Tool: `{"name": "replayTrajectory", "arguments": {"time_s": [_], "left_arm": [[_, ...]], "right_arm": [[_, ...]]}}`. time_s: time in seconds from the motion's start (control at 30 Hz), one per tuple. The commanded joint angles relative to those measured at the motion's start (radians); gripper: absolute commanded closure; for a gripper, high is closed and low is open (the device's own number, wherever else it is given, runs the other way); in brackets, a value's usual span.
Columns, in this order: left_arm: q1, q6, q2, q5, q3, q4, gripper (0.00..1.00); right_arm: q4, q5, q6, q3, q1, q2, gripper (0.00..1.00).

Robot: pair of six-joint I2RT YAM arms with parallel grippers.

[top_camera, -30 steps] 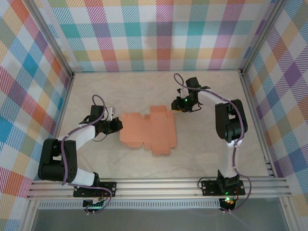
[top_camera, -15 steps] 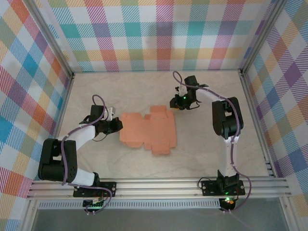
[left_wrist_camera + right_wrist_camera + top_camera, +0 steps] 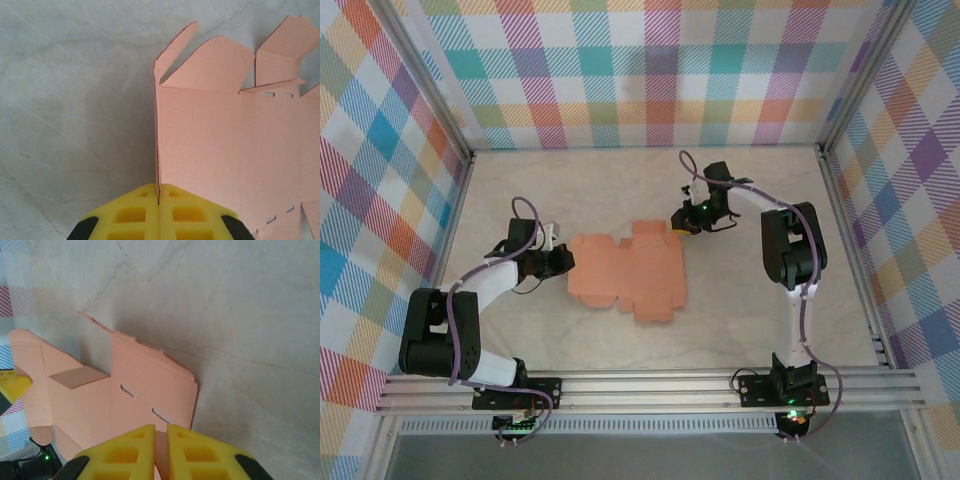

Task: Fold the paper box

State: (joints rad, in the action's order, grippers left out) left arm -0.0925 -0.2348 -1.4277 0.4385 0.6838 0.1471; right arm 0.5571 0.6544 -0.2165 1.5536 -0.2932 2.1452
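Observation:
The paper box (image 3: pixel 625 272) lies as a flat salmon-orange cut-out sheet in the middle of the table. My left gripper (image 3: pixel 565 262) is shut on the sheet's left edge. In the left wrist view the yellow fingertips (image 3: pixel 159 192) pinch a raised flap of the paper box (image 3: pixel 225 150), which stands on edge between them. My right gripper (image 3: pixel 682 226) is at the sheet's far right corner. In the right wrist view its jaws (image 3: pixel 161 432) stand a narrow slit apart with a flap of the paper box (image 3: pixel 100 400) filling that slit.
Plaid walls (image 3: pixel 640 70) close in the back and both sides. An aluminium rail (image 3: pixel 650 388) runs along the near edge by the arm bases. Pale marbled tabletop (image 3: pixel 750 320) shows around the sheet.
My right gripper has shifted slightly toward the sheet's far right corner and its jaws have narrowed around the flap. The left gripper and the sheet have stayed put.

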Motion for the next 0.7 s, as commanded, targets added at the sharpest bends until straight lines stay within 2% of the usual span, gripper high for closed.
{"name": "replayTrajectory", "arguments": {"time_s": [0.0,0.47,0.67], "left_arm": [[-0.012,-0.004,0.030,-0.026,0.012,0.022,1.00],[-0.013,-0.011,0.043,-0.050,0.014,0.038,1.00],[-0.012,-0.011,0.044,-0.046,0.017,0.040,1.00]], "right_arm": [[0.047,0.030,0.049,-0.034,-0.002,-0.068,0.87],[0.074,-0.010,0.100,-0.153,-0.036,-0.114,0.89],[0.083,-0.094,0.097,-0.160,-0.038,-0.083,0.90]]}}
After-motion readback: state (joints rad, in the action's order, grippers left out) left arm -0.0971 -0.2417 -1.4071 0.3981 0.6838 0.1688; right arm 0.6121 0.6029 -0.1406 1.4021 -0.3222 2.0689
